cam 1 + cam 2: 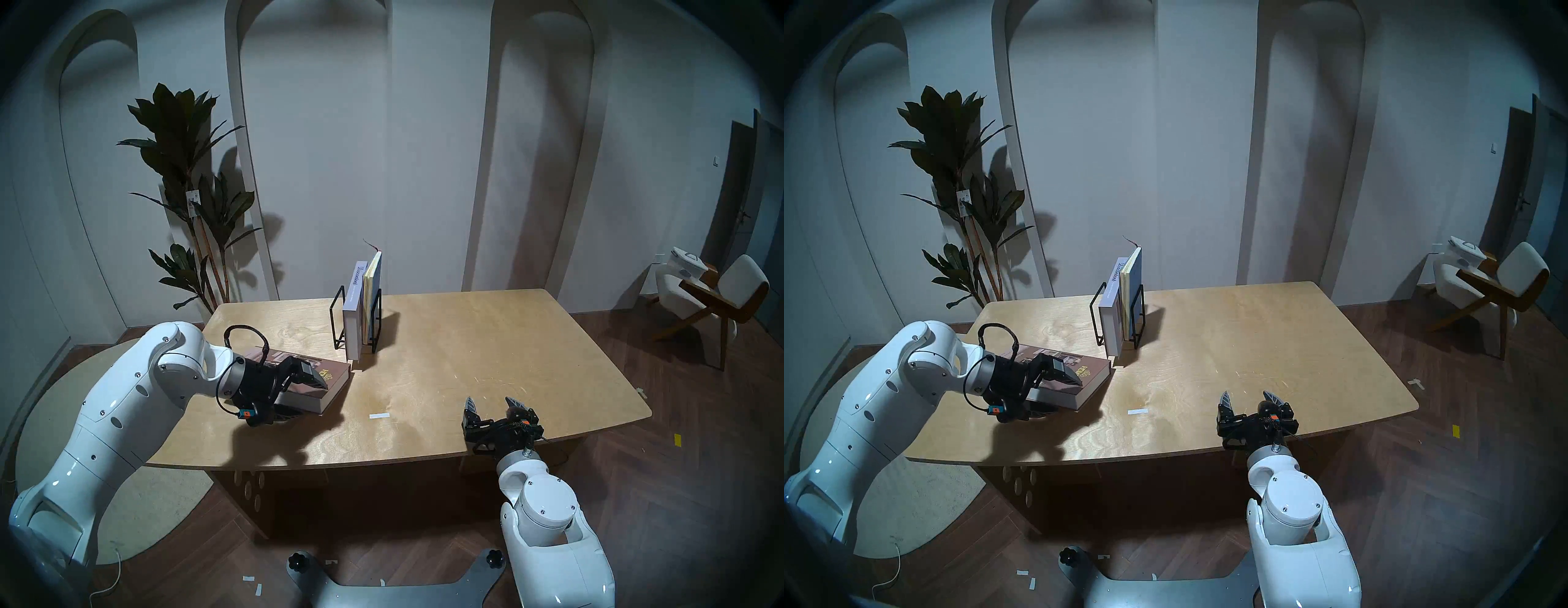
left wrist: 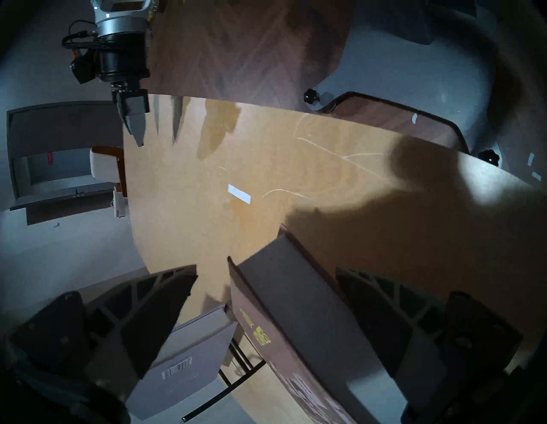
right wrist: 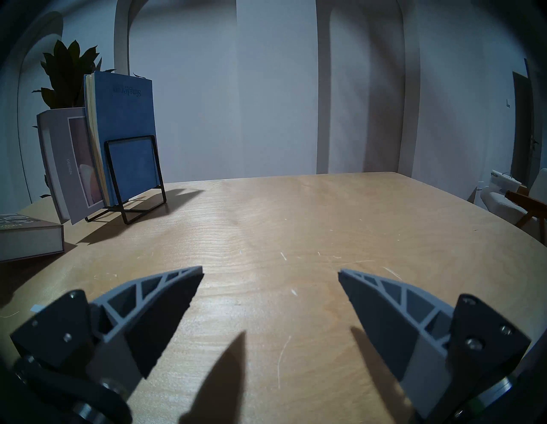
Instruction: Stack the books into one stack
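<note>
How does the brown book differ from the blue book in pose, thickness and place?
The brown book is tilted, its near edge off the table; the blue book stands upright. The brown book is thick; the blue book is thin. The brown book is outside the black wire rack, between the left gripper's open fingers; the blue book is in the rack, untouched.

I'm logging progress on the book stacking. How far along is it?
Early. The brown book is tilted, its near edge off the table. The left gripper straddles its near edge, jaws wide; a grip is unclear. The lavender-grey book and blue book remain upright in the wire rack. The right gripper is open, empty.
</note>
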Controlling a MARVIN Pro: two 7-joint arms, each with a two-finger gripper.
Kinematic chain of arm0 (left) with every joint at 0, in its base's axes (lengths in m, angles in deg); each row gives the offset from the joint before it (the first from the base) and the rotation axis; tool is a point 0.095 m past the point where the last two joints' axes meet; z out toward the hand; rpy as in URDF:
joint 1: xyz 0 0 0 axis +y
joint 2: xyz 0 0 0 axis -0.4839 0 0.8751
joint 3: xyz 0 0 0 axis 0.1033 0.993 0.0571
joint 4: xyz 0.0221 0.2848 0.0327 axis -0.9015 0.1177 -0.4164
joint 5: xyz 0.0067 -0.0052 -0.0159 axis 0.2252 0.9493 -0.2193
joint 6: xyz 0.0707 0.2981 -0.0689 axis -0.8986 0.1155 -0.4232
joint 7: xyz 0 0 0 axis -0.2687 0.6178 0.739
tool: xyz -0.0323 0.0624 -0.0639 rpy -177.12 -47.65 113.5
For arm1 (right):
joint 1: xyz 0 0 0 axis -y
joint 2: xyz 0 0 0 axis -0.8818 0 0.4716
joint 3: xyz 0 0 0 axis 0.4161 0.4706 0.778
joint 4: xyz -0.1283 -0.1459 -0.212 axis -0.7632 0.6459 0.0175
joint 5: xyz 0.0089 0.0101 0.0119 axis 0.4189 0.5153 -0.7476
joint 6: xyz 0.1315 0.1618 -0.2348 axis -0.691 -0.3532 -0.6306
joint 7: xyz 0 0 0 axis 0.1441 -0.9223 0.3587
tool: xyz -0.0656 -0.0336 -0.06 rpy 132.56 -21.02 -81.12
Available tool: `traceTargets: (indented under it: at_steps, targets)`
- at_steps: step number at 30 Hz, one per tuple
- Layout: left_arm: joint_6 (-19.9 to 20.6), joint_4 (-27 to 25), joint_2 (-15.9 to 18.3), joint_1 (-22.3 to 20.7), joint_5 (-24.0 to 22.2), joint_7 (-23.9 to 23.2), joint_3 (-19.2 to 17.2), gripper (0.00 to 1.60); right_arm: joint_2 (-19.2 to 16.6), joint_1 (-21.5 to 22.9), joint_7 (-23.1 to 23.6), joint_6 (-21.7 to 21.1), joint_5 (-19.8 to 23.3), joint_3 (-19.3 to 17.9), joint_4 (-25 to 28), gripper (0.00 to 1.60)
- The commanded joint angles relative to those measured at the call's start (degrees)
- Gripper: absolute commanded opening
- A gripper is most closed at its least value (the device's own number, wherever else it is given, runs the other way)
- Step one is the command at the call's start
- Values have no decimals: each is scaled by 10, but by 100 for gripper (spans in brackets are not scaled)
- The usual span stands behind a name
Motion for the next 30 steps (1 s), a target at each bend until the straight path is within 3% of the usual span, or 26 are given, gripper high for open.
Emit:
traceTargets:
  at_steps: [1, 6, 12, 16, 22, 30]
  targets:
    - [1, -22, 18, -37, -108, -21, 15, 160, 1, 3, 1, 3, 1, 1, 13, 160]
    - [1, -28, 36, -28, -202, -24, 43, 160, 1, 3, 1, 3, 1, 1, 12, 160]
    - [22, -16, 34, -41, -306, 17, 30, 160, 1, 3, 1, 3, 1, 1, 12, 160]
    - [73, -6, 23, -39, -325, 36, 4, 160, 1, 2, 1, 3, 1, 1, 13, 160]
    - [135, 52, -17, -43, -322, 92, -41, 160, 1, 3, 1, 3, 0, 1, 12, 160]
    - [226, 62, -65, -22, -352, 170, -109, 160, 3, 5, 4, 6, 7, 1, 10, 160]
